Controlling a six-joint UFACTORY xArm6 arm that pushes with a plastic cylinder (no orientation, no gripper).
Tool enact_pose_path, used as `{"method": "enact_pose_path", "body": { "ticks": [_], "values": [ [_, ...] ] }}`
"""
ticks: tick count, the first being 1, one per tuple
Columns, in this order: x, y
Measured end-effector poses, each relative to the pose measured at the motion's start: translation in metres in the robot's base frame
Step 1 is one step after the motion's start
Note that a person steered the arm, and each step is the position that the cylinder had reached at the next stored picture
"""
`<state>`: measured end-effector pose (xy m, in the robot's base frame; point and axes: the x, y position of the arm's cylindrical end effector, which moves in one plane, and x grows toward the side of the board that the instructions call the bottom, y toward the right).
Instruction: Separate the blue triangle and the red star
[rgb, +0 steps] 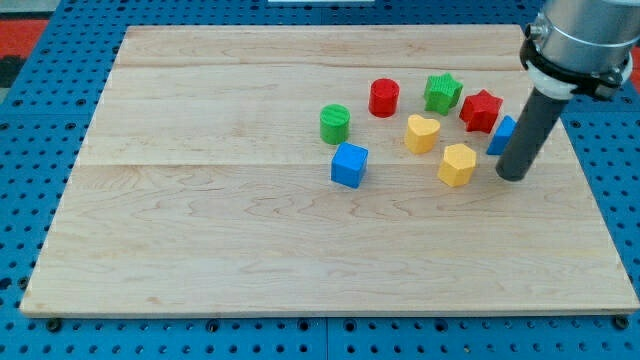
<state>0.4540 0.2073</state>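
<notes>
Two task blocks, the red star and the blue triangle, sat touching near the table's right edge, my tip, fingerless and holding nothing, just beside the triangle.

likely a robotics lab, wooden board on blue pegboard

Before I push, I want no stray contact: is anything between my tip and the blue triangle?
Nothing visible. My tip sits right beside the blue triangle, on the view's right. The red star lies just beyond, up-left of it.
</notes>
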Motion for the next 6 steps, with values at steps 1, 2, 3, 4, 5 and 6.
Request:
{"method": "enact_pose_path", "body": {
  "ticks": [1, 2, 3, 4, 5, 6],
  "values": [
    [-0.007, 0.000],
    [-0.025, 0.008],
    [-0.019, 0.033],
    [-0.006, 0.060],
    [-0.057, 0.056],
    [-0.061, 0.039]
  ]
}}
